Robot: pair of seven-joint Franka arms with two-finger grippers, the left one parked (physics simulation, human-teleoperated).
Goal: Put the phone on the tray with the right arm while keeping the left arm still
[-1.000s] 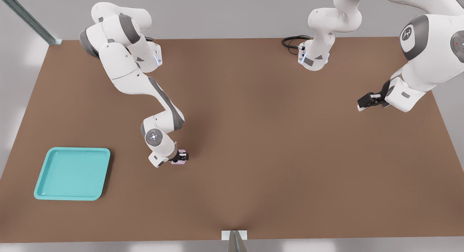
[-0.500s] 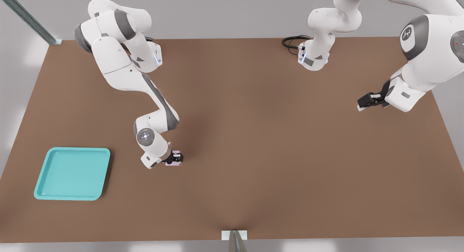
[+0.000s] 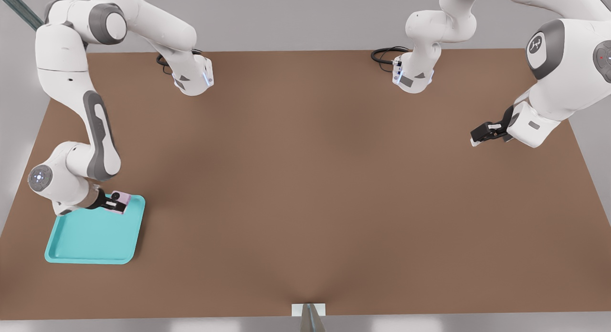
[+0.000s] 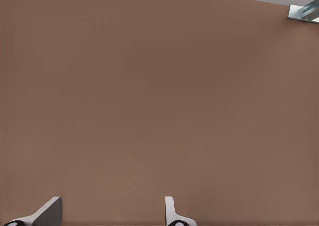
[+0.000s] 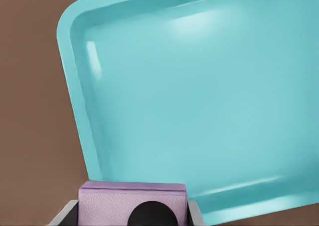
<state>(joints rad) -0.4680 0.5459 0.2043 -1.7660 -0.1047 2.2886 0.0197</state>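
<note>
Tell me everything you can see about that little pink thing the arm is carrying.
It is the phone, a small pale pink-lilac slab with a faintly textured, leathery-looking face and round black camera lenses. The gripper has it clamped between its fingers, one on each side. It hangs over the turquoise tray, near the tray's far corner on the front view's right, apparently not yet resting on it.

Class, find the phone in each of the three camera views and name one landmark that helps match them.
Front view: phone held in the claw, over the tray's far right corner.
Right wrist view: phone at the bottom edge, between the fingers.
Left wrist view: not in it.
Shared landmark: the turquoise tray.
</note>
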